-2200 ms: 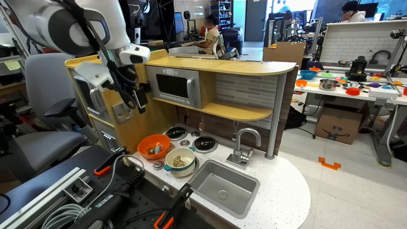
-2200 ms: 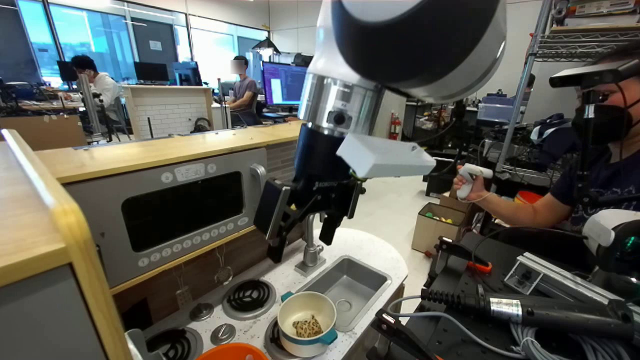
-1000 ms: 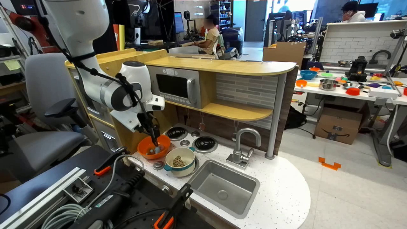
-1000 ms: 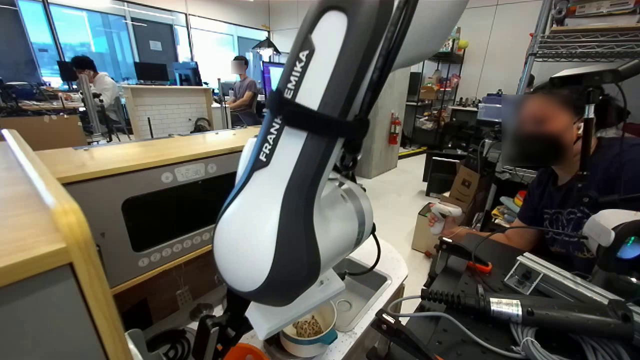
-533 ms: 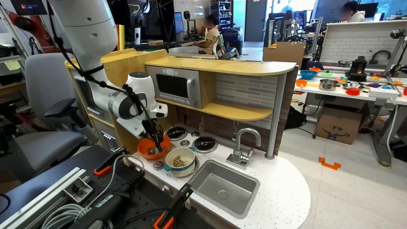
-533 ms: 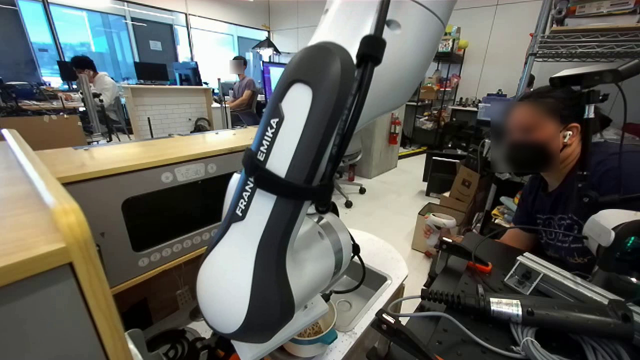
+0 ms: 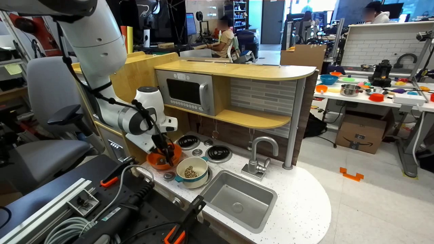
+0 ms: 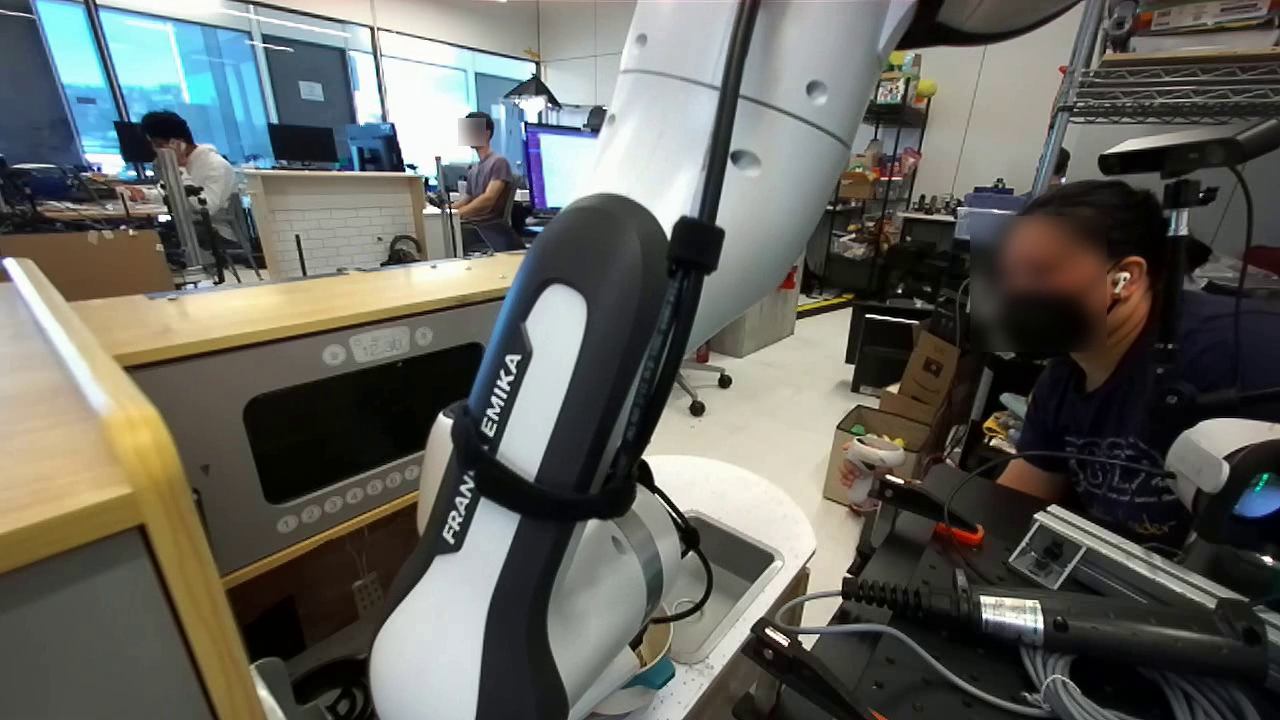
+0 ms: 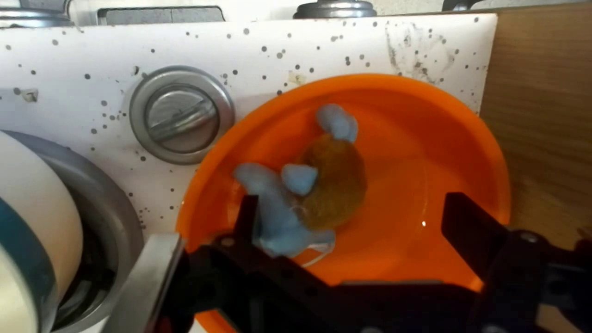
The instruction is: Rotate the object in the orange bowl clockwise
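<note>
In the wrist view, looks down into the round orange bowl (image 9: 370, 83), smooth glossy plastic with a rounded lip. Shows the object (image 9: 337, 185) inside, left of centre there: a brown, fuzzy-looking oval body with stubby blue-grey parts and a thin pale loop at the lower edge. Shows the gripper (image 9: 354, 203) with dark, blocky fingers (image 9: 469, 222) spread well apart and the brown body in view between them. Overlaps the lower blue-grey part with the finger at this view's left; cannot tell about contact. Takes in a metallic knob (image 9: 180, 115), a white countertop (image 9: 208, 51) with dark specks, a cream pot (image 9: 41, 203) with a teal band, and a grained wooden panel (image 9: 541, 115).

In an exterior view, reveals a spotted tan item (image 7: 190, 172) inside the pot, plus coiled black burners (image 7: 218, 153), a grey rectangular sink (image 7: 234, 193) and a curved faucet (image 7: 253, 159). Places the gripper down at the bowl, too dark and small there to read.

In an exterior view, hides bowl and gripper behind the white-and-dark arm (image 8: 510, 590). Shows instead a person (image 8: 1110, 440) in a dark mask, holding a white controller (image 8: 876, 452).
</note>
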Available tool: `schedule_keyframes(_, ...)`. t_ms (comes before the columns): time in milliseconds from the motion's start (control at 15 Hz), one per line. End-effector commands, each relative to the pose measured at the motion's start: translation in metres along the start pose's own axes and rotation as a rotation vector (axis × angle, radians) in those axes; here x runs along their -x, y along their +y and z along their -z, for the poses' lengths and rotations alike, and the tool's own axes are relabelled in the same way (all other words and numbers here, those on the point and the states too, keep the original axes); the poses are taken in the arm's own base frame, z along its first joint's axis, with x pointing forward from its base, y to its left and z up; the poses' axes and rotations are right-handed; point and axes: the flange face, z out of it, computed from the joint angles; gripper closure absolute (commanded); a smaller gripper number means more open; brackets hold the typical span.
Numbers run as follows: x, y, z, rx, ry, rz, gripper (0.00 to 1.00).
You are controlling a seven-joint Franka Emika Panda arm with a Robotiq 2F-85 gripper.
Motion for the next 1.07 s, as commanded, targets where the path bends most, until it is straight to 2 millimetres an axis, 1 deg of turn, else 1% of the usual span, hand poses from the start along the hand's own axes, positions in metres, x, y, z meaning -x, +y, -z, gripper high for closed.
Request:
schedule_keyframes(0, -0.008, -0.006, -0.015, 0.021, 0.007, 0.008, 0.25)
schedule_keyframes(67, -0.009, -0.007, -0.017, 0.023, 0.009, 0.012, 0.26)
schedule_keyframes(133, -0.010, -0.007, -0.018, 0.025, 0.013, 0.011, 0.33)
schedule_keyframes(333, -0.015, -0.006, -0.019, 0.028, 0.020, 0.009, 0.58)
schedule_keyframes(467, -0.018, -0.004, -0.018, 0.028, 0.024, 0.003, 0.72)
schedule_keyframes(667, -0.023, -0.002, -0.013, 0.022, 0.033, -0.008, 0.95)
schedule_keyframes(733, -0.024, -0.003, -0.010, 0.020, 0.038, -0.006, 0.98)
schedule_keyframes(800, -0.025, -0.003, -0.008, 0.020, 0.041, 0.007, 0.99)
schedule_keyframes(867, -0.026, -0.004, -0.004, 0.023, 0.043, 0.030, 0.97)
schedule_keyframes(1000, -0.028, -0.007, 0.002, 0.035, 0.051, 0.107, 0.99)
